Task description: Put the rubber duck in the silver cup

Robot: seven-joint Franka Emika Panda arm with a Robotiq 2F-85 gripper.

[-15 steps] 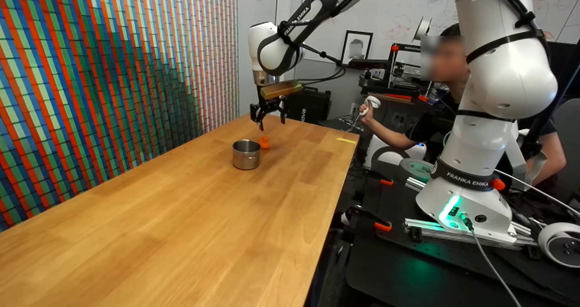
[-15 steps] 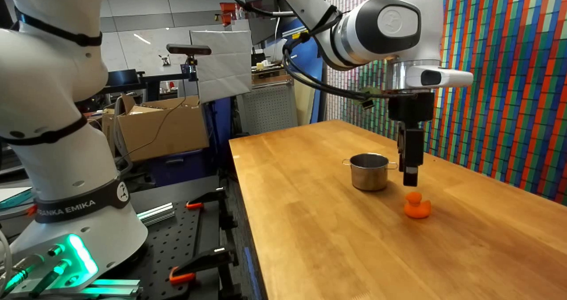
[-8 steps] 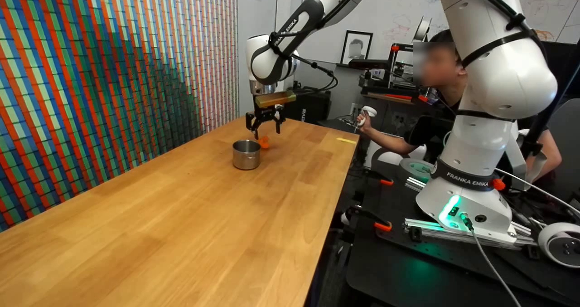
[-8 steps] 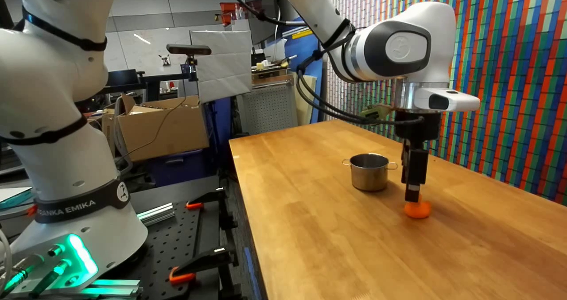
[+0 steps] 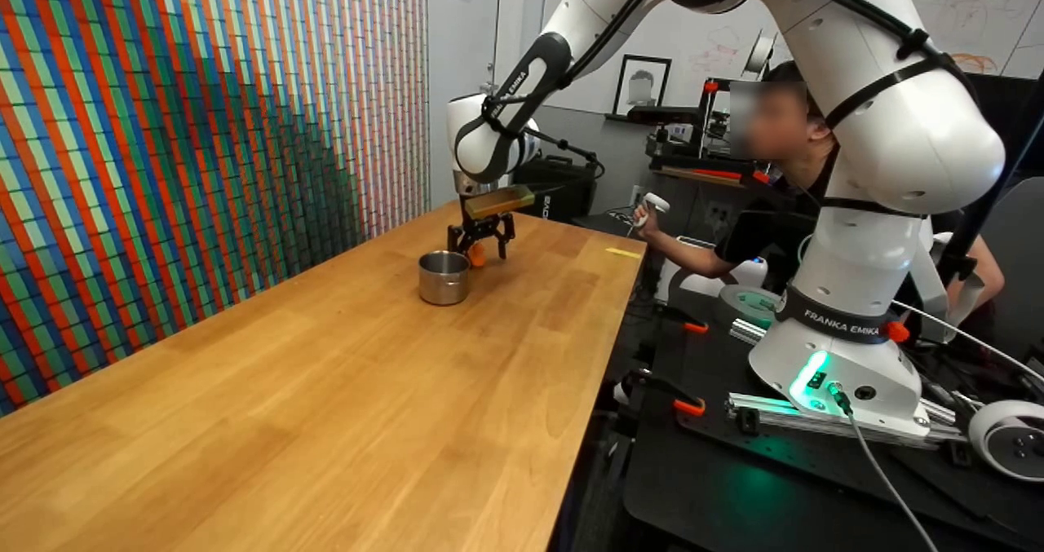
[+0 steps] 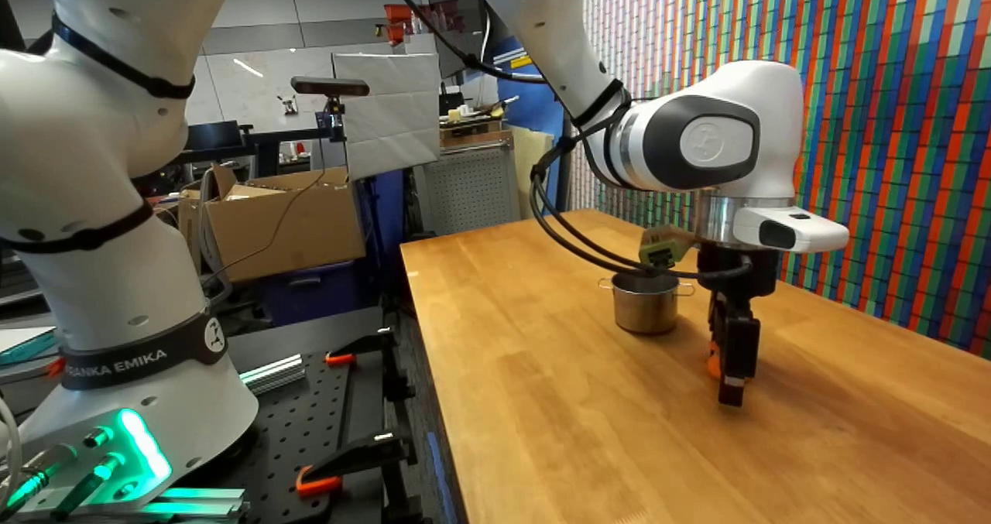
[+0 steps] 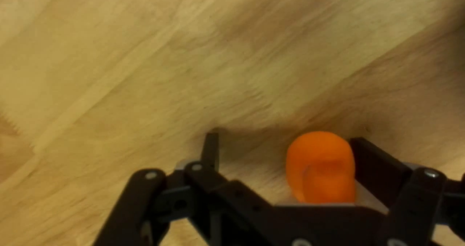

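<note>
The orange rubber duck (image 5: 477, 256) sits on the wooden table between my gripper's fingers. In an exterior view (image 6: 713, 364) it is mostly hidden behind the fingers. In the wrist view the duck (image 7: 319, 162) is close to or touching the right finger, with a gap to the left finger. My gripper (image 5: 478, 248) is open and low over the table around the duck; its fingers also show in an exterior view (image 6: 732, 391) and in the wrist view (image 7: 285, 140). The silver cup (image 5: 444, 281) stands upright close to the duck, also in an exterior view (image 6: 646, 307), and is outside the wrist view.
The wooden table (image 5: 367, 373) carries the cup and duck. A coloured tiled wall (image 5: 204, 128) runs along one table edge. The arm's cables (image 6: 573, 238) hang close to the cup. A person (image 5: 783, 152) holding a controller (image 5: 655, 203) sits behind the robot base.
My gripper has moved down from above the duck until its fingers are on both sides of it. The fingers have just begun to close. The duck and the cup have not visibly moved.
</note>
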